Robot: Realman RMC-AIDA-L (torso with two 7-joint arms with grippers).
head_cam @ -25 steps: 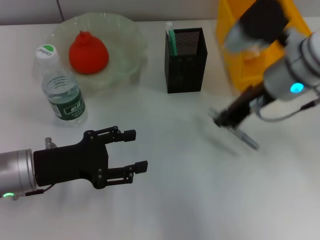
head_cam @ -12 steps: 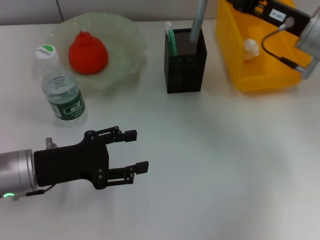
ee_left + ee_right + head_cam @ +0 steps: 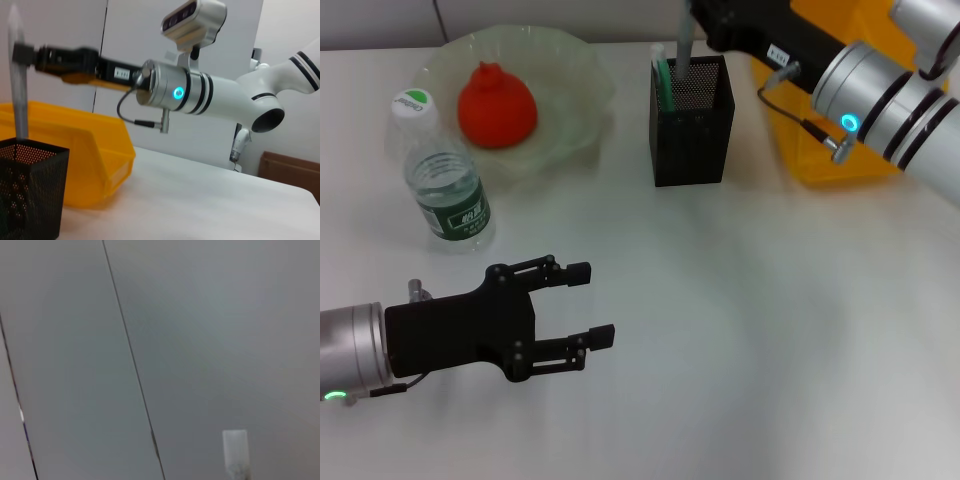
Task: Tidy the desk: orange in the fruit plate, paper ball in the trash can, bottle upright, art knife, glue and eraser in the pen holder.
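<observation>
Your right gripper point(image 3: 705, 20) holds the grey art knife point(image 3: 684, 35) upright, its tip inside the pen holder point(image 3: 691, 120) at far centre. Keep it vertical, lower it, then release. The left wrist view shows the jaws pinching the knife point(image 3: 17, 85) from the side; the head view hides that. Your left gripper point(image 3: 588, 305) waits open, near left.
</observation>
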